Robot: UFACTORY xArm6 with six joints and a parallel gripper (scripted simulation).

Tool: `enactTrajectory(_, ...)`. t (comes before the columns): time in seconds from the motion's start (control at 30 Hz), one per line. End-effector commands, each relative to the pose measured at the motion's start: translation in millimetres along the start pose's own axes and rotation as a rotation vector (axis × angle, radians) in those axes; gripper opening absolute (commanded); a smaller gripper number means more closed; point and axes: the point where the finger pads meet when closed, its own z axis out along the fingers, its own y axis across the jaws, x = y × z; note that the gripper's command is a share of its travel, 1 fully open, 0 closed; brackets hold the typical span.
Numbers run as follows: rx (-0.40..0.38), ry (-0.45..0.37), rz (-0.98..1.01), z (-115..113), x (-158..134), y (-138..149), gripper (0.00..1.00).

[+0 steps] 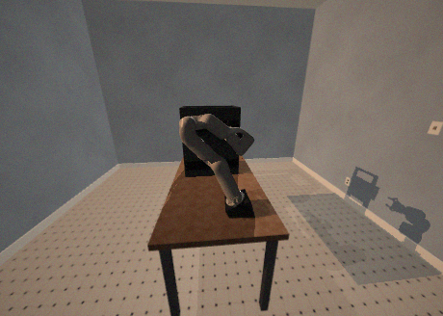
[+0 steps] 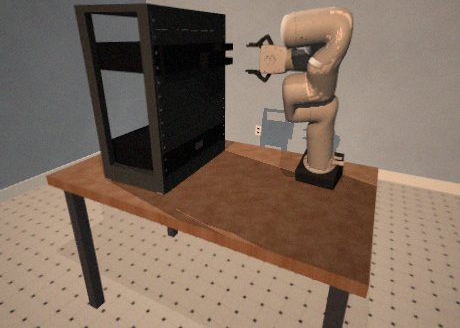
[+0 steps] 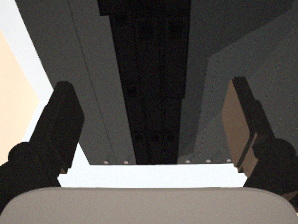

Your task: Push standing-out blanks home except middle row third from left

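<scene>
While its hand (image 2: pixel 253 59) gapes wide, empty, smooth beige arm (image 2: pixel 320 87), boxy black rack (image 2: pixel 150 97), wooden table (image 2: pixel 260 217).

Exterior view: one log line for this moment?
gripper: open, empty | pose: level with protruding blanks, short gap, no contact | rack: upright on table | phase: approach

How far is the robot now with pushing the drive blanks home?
Nothing looks done yet: in the exterior view blanks still stick out near the top of the rack's front. In hand: the open, empty pincer hangs level with them, a small gap away, not touching. Left: all three pushes; which blank it faces cannot be told, and the middle-row third one must stay out.
</scene>
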Motion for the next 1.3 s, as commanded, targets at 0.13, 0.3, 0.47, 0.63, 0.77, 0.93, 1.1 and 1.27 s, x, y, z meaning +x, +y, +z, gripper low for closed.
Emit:
enactTrajectory(0.13,0.001,0.000,-0.002,0,0,-1,1.00)
enactTrajectory(0.3,0.003,-0.002,-0.002,1,5,0,1.00)
enactTrajectory(0.47,0.003,-0.002,-0.002,4,23,2,1.00)
enactTrajectory(0.63,0.003,-0.002,-0.002,5,26,2,1.00)
enactTrajectory(0.77,0.003,-0.002,-0.002,5,26,2,1.00)
enactTrajectory(0.93,0.003,-0.002,-0.002,5,26,2,1.00)
enactTrajectory(1.1,0.003,-0.002,-0.002,5,26,2,1.00)
enactTrajectory(1.27,0.003,-0.002,-0.002,5,26,2,1.00)
